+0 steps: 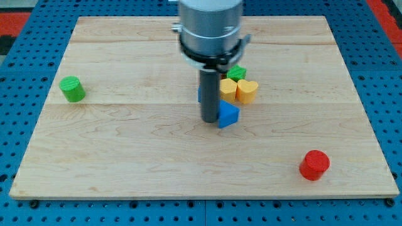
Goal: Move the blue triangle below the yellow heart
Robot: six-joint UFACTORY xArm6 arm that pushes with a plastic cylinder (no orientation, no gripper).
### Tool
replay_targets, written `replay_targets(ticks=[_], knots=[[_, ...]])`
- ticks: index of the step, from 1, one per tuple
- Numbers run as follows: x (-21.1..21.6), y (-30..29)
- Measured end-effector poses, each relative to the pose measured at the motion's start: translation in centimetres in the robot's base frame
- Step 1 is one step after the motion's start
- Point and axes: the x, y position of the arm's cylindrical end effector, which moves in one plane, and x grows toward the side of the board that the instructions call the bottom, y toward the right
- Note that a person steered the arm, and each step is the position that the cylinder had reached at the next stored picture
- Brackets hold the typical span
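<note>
The blue triangle lies near the board's middle, just below and left of the yellow heart. My tip stands right at the triangle's left side, touching or nearly touching it. A second yellow block sits to the left of the heart, and a green block sits above the two. A sliver of another blue block shows behind the rod on its left; its shape is hidden.
A green cylinder stands at the view's left. A red cylinder stands at the bottom right. The wooden board lies on a blue perforated table. The arm's grey body hangs over the top centre.
</note>
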Motion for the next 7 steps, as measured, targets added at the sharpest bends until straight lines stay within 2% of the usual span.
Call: replay_targets(ticks=[2, 3, 4, 5, 7], knots=[[0.1, 6.1], [3.5, 9.0], [3.3, 13.5], [1.2, 12.5], [1.2, 9.2]])
